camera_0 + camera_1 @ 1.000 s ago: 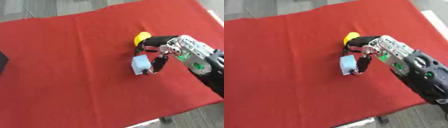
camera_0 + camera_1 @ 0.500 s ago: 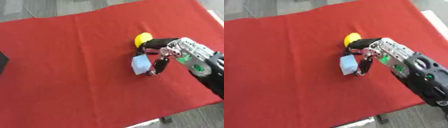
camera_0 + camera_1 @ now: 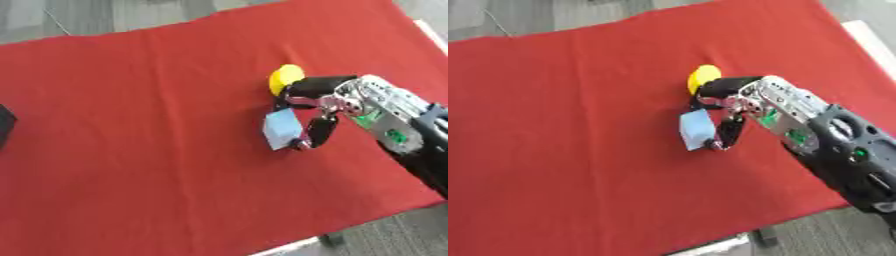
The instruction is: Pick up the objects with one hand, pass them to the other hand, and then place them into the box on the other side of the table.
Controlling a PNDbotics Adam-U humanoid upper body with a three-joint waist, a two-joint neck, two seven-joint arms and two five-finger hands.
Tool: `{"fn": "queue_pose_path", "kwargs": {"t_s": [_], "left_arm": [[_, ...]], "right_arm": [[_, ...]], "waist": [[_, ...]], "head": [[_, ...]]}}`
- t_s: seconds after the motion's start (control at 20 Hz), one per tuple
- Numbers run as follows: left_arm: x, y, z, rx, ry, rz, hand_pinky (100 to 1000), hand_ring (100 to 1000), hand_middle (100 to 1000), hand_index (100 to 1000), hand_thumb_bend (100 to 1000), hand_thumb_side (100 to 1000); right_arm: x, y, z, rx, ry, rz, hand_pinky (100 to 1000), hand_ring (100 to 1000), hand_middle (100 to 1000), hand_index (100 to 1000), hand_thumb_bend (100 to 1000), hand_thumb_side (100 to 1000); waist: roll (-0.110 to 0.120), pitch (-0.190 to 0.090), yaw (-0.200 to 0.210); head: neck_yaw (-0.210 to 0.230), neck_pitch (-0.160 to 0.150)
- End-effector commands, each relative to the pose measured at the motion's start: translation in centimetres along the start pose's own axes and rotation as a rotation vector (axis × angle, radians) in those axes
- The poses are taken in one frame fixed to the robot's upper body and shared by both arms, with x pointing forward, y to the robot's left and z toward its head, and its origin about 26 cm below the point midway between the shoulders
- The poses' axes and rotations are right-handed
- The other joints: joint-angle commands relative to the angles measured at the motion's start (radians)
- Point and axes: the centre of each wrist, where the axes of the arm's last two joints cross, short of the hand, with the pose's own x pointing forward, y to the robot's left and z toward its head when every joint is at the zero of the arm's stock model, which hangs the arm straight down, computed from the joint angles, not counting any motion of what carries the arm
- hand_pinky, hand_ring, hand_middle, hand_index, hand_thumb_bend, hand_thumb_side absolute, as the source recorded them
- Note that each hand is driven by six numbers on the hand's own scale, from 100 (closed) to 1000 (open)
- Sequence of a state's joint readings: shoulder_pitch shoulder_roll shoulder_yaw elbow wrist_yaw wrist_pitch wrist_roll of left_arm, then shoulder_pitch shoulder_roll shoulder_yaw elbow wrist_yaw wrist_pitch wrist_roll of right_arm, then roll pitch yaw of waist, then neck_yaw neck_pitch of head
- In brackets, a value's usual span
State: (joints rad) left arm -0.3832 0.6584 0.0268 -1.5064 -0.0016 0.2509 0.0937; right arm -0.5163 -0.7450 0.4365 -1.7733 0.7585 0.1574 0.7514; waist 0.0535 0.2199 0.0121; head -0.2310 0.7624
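Right hand (image 3: 325,107): enters from the right; fingers curled down around the pale blue block (image 3: 282,129), which sits at the fingertips on their left side, apparently pinched and still touching the table (image 3: 131,125).
Yellow object (image 3: 283,78): just behind the hand, touching or nearly touching its upper knuckles; not held.
Step in hand: the pick-up, judged from the closed fingers and the block still low on the red cloth.
Next move: a lift clear of the cloth, then travel leftward to meet the other hand, without nudging the yellow object.
Left hand: in neither view.
Left eye view only: a dark box (image 3: 4,125) at the far left edge, well away from the hand; likely the destination.
Right eye view only: more of the forearm; no box.
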Motion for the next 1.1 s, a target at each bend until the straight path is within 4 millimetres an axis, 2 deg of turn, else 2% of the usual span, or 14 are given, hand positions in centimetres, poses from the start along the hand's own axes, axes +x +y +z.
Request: {"fn": "queue_pose_path", "kwargs": {"t_s": [0.05, 0.35, 0.6, 0.7, 0.9, 1.1], "left_arm": [[0.8, 1.0, -0.2, 0.018, -0.025, -0.021, 820, 812, 788, 729, 119, 789], [0.7, 1.1, -0.1, 0.022, -0.023, -0.025, 821, 812, 788, 728, 116, 789], [0.6, 1.3, -0.1, 0.030, -0.023, -0.027, 820, 811, 788, 728, 115, 785], [0.8, 1.4, -0.1, 0.036, -0.030, -0.026, 820, 811, 788, 728, 114, 782], [1.3, 1.9, -0.1, 0.061, -0.052, -0.023, 819, 810, 786, 725, 113, 765], [1.9, 2.2, -0.3, 0.078, -0.077, -0.026, 819, 800, 786, 725, 114, 753]], "right_arm": [[-0.2, -0.9, 1.0, -0.045, 0.015, 0.012, 846, 718, 601, 636, 225, 100], [0.4, -1.3, 1.8, -0.076, 0.003, 0.005, 831, 680, 569, 611, 201, 100], [1.4, -2.9, 3.9, -0.138, -0.039, -0.016, 776, 643, 544, 603, 144, 100], [1.9, -3.9, 4.9, -0.182, -0.080, -0.057, 748, 638, 535, 607, 100, 100], [2.0, -5.1, 5.5, -0.257, -0.182, -0.192, 691, 624, 510, 606, 100, 100], [2.2, -5.5, 5.5, -0.316, -0.260, -0.303, 671, 621, 499, 607, 100, 100]], "waist": [[0.005, -0.003, -0.002], [0.002, -0.006, -0.003], [-0.001, -0.009, -0.007], [-0.001, -0.011, -0.008], [0.001, -0.017, -0.010], [0.002, -0.023, -0.012]], "head": [[0.003, -0.011], [0.005, -0.010], [0.010, -0.008], [0.012, -0.007], [0.016, -0.005], [0.024, -0.005]]}}
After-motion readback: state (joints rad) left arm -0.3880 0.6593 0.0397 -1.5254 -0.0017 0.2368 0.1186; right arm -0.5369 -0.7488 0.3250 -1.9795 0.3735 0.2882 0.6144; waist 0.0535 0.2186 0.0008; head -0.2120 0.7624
